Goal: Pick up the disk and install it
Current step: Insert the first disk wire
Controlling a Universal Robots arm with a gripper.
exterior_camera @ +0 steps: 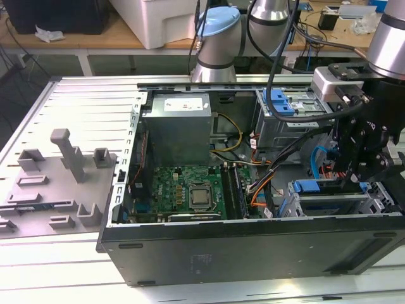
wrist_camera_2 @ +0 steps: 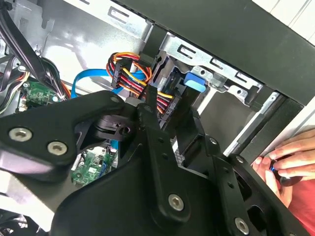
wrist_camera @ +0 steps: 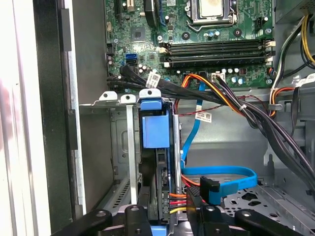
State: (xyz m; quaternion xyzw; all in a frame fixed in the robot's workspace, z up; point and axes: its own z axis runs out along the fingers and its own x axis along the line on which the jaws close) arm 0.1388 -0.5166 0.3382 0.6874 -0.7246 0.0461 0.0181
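Note:
The disk (wrist_camera: 156, 128) stands on edge inside the metal drive cage (wrist_camera: 129, 147) at the front corner of the open computer case. Its blue carrier strip (exterior_camera: 313, 186) shows at the cage's top in the exterior view, on that view's right. The blue end (wrist_camera_2: 194, 81) also sits in the cage slot in the second wrist view. My black gripper (exterior_camera: 351, 177) reaches down into the cage from above. In the first wrist view the gripper (wrist_camera: 167, 223) is part open around the disk's near end, with coloured power wires (wrist_camera: 179, 199) right beside it.
A grey power supply box (exterior_camera: 177, 126) and the green motherboard (exterior_camera: 190, 187) fill the case's middle. Another cage with a blue latch (exterior_camera: 283, 101) sits at the back. A blue data cable (wrist_camera: 221, 174) loops beside the drive cage. A person's hand (wrist_camera_2: 288, 157) rests outside the case wall.

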